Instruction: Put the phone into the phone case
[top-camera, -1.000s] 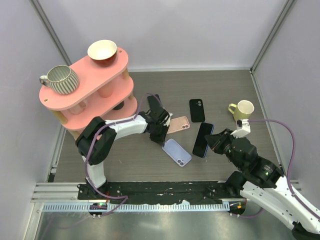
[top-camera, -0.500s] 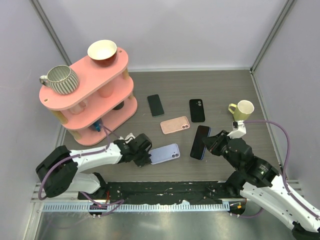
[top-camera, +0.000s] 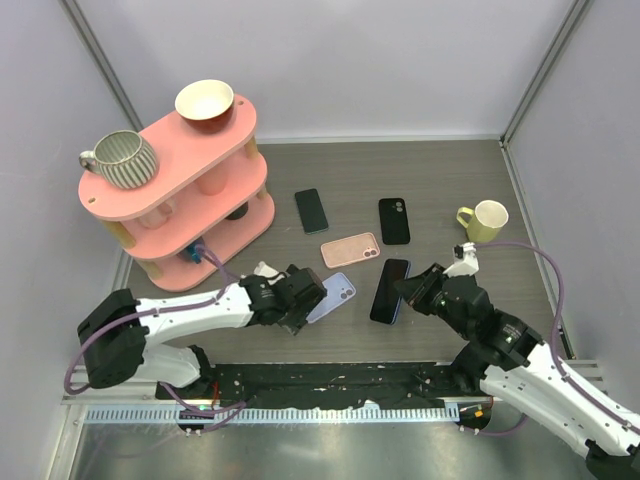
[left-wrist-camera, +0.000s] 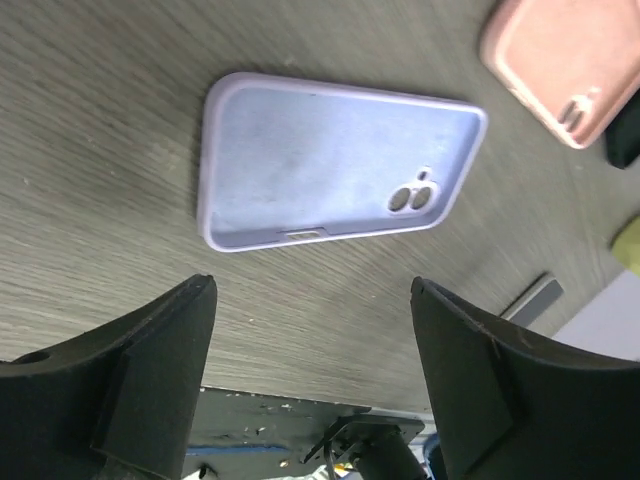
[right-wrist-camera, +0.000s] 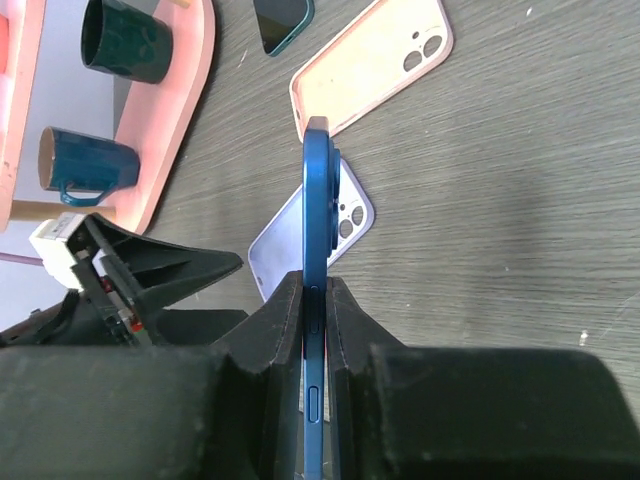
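Left arm reaches out low, the left gripper (left-wrist-camera: 312, 290) spread wide — nothing between its fingers. Right arm bends forward, the right gripper (right-wrist-camera: 316, 300) clamped on the blue phone (right-wrist-camera: 317, 190) — edge-on, jutting past its fingertips.

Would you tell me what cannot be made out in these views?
Right wrist: the blue phone shows edge-on, screen unseen, and covers the middle of the lavender case.
Left wrist: the pink case is cut off by the frame's corner.
Top external: the pink shelf partly hides its lower tiers under the top one.
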